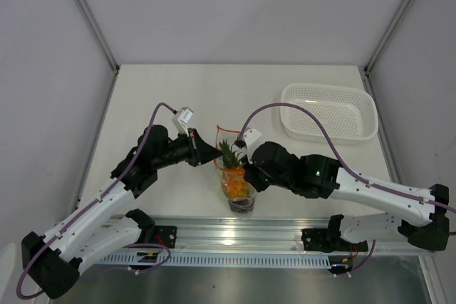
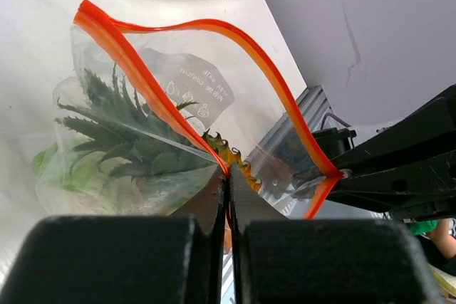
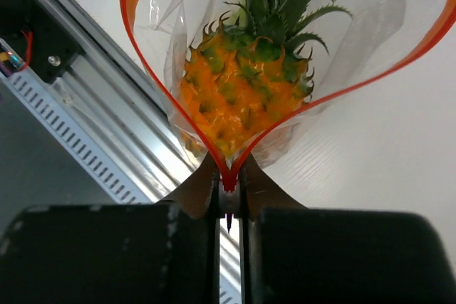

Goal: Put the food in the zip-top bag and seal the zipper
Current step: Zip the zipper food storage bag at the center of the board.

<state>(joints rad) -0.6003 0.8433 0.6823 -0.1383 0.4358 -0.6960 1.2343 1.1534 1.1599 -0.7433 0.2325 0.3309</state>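
Loading looks done: the bag (image 1: 239, 189) is held upright between both tools at the near edge of the tabletop (image 1: 171, 97). The dark round fruit (image 1: 242, 205) sits at the bottom, with the pineapple (image 3: 242, 97) above it and its crown toward the mouth. A pale-green patch (image 2: 50, 161) behind the plastic may be the vegetable, can't confirm. Still to do: the zipper (image 2: 153, 89) gapes in a wide loop, unsealed. The left tool (image 2: 228, 176) is pinched tight on one side of the mouth, and the right tool (image 3: 228, 184) is pinched on the opposite side. The basket (image 1: 329, 112) is far right, well apart.
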